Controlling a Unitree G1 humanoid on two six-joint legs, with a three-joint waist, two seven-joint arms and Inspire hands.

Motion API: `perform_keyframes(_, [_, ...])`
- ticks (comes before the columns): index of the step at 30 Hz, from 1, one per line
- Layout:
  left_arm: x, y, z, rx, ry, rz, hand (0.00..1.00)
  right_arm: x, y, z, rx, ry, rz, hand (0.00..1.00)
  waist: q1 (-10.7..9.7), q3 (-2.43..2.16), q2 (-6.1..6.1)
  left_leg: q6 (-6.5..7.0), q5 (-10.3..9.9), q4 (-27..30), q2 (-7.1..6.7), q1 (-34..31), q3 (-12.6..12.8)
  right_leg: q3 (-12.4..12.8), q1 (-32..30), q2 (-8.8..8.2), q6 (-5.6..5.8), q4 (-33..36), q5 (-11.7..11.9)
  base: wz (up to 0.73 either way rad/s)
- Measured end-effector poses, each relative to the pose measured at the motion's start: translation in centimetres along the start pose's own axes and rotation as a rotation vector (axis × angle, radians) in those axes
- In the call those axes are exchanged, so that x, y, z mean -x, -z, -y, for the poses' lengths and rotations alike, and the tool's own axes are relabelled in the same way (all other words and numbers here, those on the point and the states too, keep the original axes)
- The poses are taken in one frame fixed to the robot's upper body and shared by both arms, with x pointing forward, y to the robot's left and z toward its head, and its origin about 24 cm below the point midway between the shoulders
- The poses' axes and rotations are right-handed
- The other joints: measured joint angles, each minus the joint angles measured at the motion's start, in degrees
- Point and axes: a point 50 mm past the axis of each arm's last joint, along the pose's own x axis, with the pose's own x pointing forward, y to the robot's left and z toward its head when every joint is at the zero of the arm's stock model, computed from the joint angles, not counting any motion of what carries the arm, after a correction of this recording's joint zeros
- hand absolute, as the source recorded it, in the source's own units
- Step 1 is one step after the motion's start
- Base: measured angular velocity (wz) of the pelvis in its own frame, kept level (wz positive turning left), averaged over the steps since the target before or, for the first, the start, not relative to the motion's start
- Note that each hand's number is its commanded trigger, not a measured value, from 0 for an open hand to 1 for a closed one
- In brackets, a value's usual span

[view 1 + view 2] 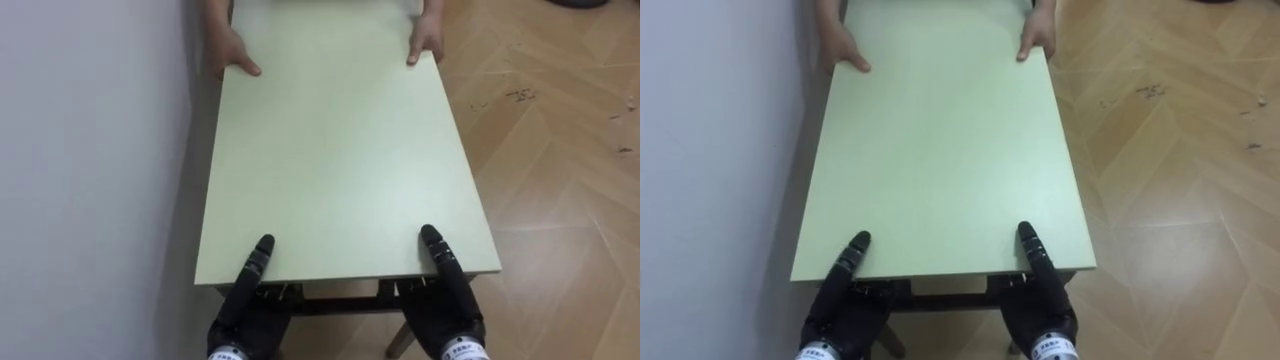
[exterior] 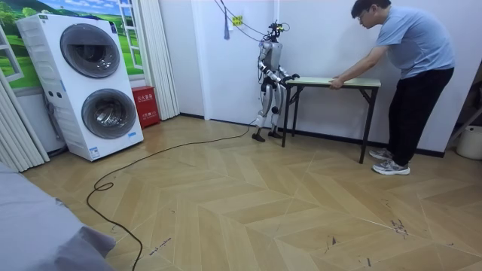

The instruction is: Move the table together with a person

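So the table [image 1: 340, 160] sits lengthwise right along the white wall [image 1: 90, 150] on the left, near end at the robot, far end at the person [image 2: 410, 60]. The top is a plain rectangle, pale green, smooth and matte, with dark metal legs and a crossbar showing under the near edge. The left hand [image 1: 245, 300] is at the near-left corner and the right hand [image 1: 450, 295] at the near-right corner. Each black hand has a bit lying flat on the top while the rest goes under the edge, so I can't tell how tight the hold is. At the far end the person leans over with the person's hands [image 1: 232, 52] on the two long side edges, about midway along, thumbs on top. The floor [image 1: 560, 180] is wood in a herringbone pattern, scuffed here and there. In the room view the robot stands at the table's left end, and two white washers [image 2: 94, 83] sit stacked well off to the left, round doors closed.
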Motion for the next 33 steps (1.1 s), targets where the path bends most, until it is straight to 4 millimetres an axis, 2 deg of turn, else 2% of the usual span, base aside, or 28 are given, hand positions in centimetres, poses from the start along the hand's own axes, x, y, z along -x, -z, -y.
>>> perform_keyframes(3, [-0.3,-0.2,-0.2,-0.095,0.000,-0.008,0.00,0.0,-0.3,0.0,0.052,-0.026,-0.009,0.00,0.00,-0.09,0.08,-0.04,0.03,0.03,0.08,0.01,0.18,-0.25,0.00,0.02,0.00,-0.03,0.00,-0.05])
perform_keyframes(6, [-0.6,-0.2,-0.8,-0.124,-0.011,-0.022,0.00,0.1,-0.5,0.2,0.071,-0.048,-0.022,0.00,0.06,-0.73,0.21,-0.06,0.05,0.14,0.12,0.04,0.19,-0.30,0.09,0.06,0.01,-0.02,0.00,-0.01])
perform_keyframes(11, [-1.0,-0.4,-1.1,-0.132,-0.011,-0.027,0.00,0.0,-0.6,-0.2,0.066,-0.101,-0.021,0.00,0.12,-1.05,0.18,-0.36,-0.10,0.21,0.14,0.66,0.13,-0.71,0.81,0.09,0.10,-0.06,-0.06,-0.05])
perform_keyframes(15, [-1.0,-0.6,-1.3,-0.133,-0.016,-0.025,0.00,-0.1,-0.5,-0.3,0.065,-0.117,-0.030,0.00,0.32,-1.07,0.15,-0.30,-0.09,0.37,0.09,0.77,-0.08,-0.72,0.73,0.10,0.27,-0.11,-0.17,-0.14])
perform_keyframes(21, [-0.8,-0.6,-1.9,-0.144,-0.022,-0.048,0.00,0.0,-0.2,0.5,0.063,-0.095,-0.056,0.00,0.19,-1.20,0.23,-0.73,0.42,0.55,0.06,0.87,-0.09,-0.64,1.03,0.21,0.16,-1.01,-0.43,-0.02])
perform_keyframes(26, [-0.4,0.0,-3.3,-0.173,-0.073,-0.080,0.00,0.2,0.0,1.8,0.064,-0.043,-0.069,0.00,0.19,-1.17,-0.15,-0.54,0.29,0.35,-0.37,0.99,-0.37,-0.65,1.23,-0.10,0.33,-1.10,-0.79,0.02])
perform_keyframes(33, [-0.1,0.3,-4.3,-0.190,-0.115,-0.102,0.00,0.3,0.2,2.3,0.087,-0.033,-0.080,0.00,0.05,-1.16,-0.71,-0.42,0.29,0.12,-0.50,0.90,-0.42,-0.90,1.34,-0.15,0.27,-1.13,-1.00,0.03])
